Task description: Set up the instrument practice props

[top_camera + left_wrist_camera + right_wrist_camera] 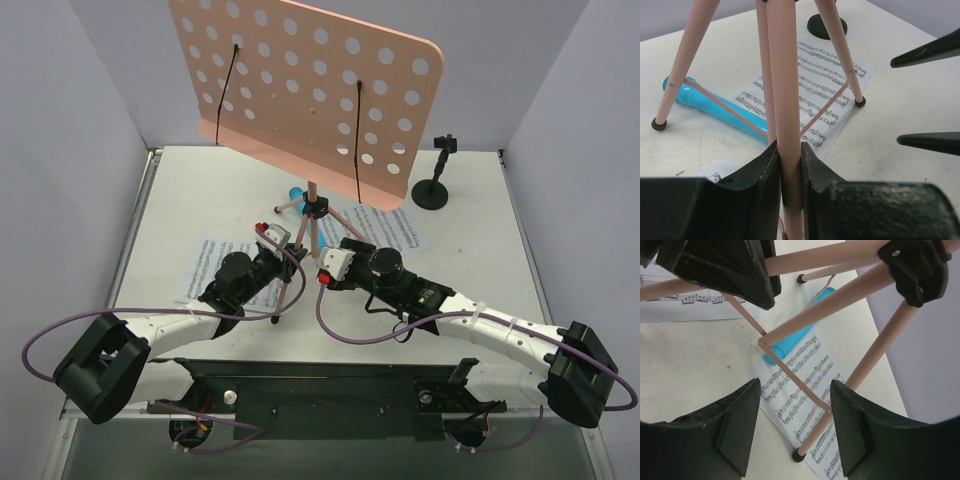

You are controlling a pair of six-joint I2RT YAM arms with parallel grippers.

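The pink perforated music stand stands on its tripod at mid-table. My left gripper is shut on the near pink leg, its jaws pressed to both sides. My right gripper hangs open just right of it, over another leg and a thin brace, gripping nothing. The blue microphone lies flat under the tripod. One sheet-music page lies left, another right, partly under the legs. The black mic stand is upright at the back right.
White walls enclose the table on the left, back and right. The stand's broad desk overhangs the back half of the table. The tripod's rubber feet and cross braces spread round both grippers.
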